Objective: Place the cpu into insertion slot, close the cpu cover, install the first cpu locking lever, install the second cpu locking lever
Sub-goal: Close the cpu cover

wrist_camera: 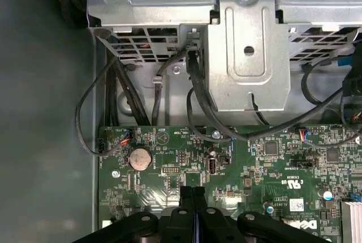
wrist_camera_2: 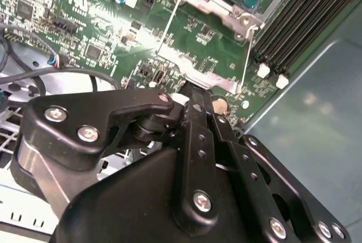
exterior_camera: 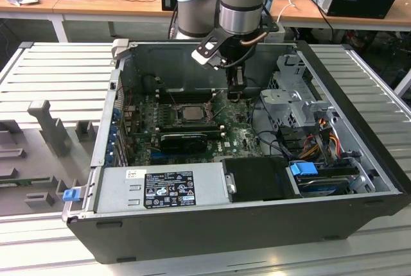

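- Finding the cpu [exterior_camera: 191, 113] lying flat in the insertion slot [exterior_camera: 173, 113], silver top facing up; being square, offering no long axis, its edges running parallel with the slot's rim.
- Sitting on the green motherboard [exterior_camera: 241, 136], with long black memory slots [wrist_camera_2: 294, 22] lying just beside it in the second wrist view.
- Hanging the gripper [exterior_camera: 236, 93] low over the board, just to the exterior view's right of the slot, apart from the chip.
- Pressing both fingers [wrist_camera: 186, 198] together in the first wrist view, gripping nothing visible.
- Showing, in the second wrist view, two thin wire levers [wrist_camera_2: 169, 25] running from the socket's metal frame [wrist_camera_2: 218, 3] out toward the fingertips; not managing to tell whether latched.
- Resting the open dark computer case [exterior_camera: 212, 224] on a grey ribbed table [exterior_camera: 58, 77], power supply [exterior_camera: 160, 186] at the near wall, drive cage [exterior_camera: 289, 96] at the exterior view's right.
- Backing onto a wooden desk [exterior_camera: 115, 0] carrying black computer boxes and cables.
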### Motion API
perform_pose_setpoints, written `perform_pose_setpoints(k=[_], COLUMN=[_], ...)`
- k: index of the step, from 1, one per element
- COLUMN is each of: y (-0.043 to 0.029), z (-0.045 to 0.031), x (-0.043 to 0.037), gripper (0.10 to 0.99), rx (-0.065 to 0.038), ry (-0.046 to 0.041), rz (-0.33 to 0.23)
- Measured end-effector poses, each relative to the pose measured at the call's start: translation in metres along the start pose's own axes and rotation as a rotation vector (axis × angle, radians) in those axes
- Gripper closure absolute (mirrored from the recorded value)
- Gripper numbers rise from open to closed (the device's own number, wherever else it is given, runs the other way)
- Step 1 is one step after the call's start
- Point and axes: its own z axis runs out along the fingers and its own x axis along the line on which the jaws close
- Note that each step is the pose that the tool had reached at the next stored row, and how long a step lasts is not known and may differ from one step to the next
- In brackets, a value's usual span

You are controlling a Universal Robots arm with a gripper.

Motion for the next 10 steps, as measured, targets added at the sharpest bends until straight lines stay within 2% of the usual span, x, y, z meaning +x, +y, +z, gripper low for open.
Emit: perform_pose_setpoints(k=[10], y=[-0.0141], z=[-0.0003], x=[-0.0020], gripper=[0.980], rx=[0.000], ry=[-0.0001], rz=[0.000])
